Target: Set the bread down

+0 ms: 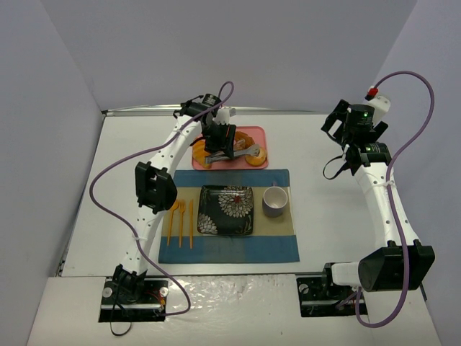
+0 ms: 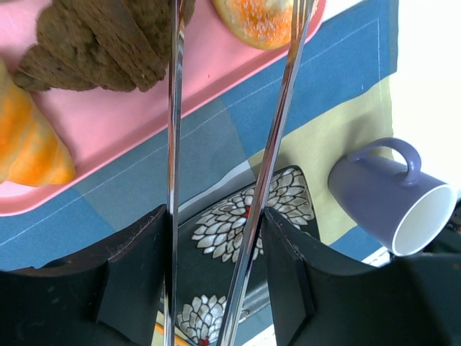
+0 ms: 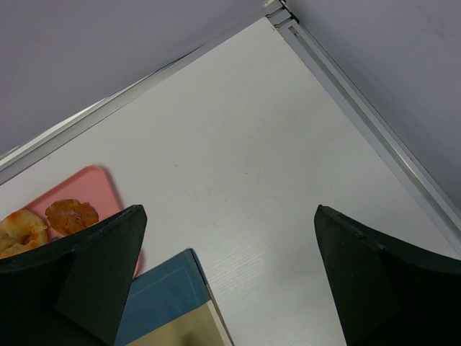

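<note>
The bread (image 2: 261, 17), a round golden-orange bun with a paler top, lies at the right end of the pink tray (image 2: 122, 119); it also shows in the top view (image 1: 256, 153). My left gripper (image 2: 216, 216) is shut on metal tongs (image 2: 274, 144), held above the tray's near edge (image 1: 218, 143). One tong arm runs up across the bun, the other past a dark brown pastry (image 2: 101, 36); the tong tips are out of view. My right gripper (image 3: 230, 216) is open and empty, raised at the far right of the table (image 1: 351, 128).
A golden croissant (image 2: 25, 148) lies at the tray's left. On the blue and tan placemat (image 1: 277, 245) lie a dark flowered plate (image 1: 227, 209), a lilac cup (image 1: 274, 200) and orange cutlery (image 1: 180, 220). Walls close the table's far and side edges.
</note>
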### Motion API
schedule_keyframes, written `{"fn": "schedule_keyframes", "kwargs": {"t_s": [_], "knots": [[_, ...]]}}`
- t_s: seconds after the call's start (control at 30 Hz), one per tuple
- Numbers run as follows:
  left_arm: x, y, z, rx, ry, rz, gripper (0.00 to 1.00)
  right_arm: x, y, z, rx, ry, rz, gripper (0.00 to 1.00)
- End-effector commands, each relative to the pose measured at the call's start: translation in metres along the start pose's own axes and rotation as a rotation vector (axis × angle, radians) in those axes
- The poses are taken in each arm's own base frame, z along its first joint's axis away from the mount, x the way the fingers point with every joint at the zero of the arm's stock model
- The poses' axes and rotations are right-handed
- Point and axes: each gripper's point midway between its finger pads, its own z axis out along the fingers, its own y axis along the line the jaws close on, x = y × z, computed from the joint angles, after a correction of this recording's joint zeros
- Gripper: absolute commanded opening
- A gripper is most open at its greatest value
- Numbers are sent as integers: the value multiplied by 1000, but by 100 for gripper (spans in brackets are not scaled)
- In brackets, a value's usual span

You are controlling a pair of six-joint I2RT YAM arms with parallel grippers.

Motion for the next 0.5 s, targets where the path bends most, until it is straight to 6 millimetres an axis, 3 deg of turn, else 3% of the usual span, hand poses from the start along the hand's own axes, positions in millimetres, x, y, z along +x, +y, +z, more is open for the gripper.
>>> {"fn": "schedule_keyframes", "kwargs": {"t_s": [0.0,0.2,0.47], "knots": [[-17,-14,-23,-6,-79,15,47,-30,-1,-9,0,-108,48,100],[-9,-13,-10,-18,-38,32,47,-29,-1,-9,0,-107,45,100],[-7,-29,-1,18,-29,82,46,-28,-2,-8,3,-106,48,100]]}}
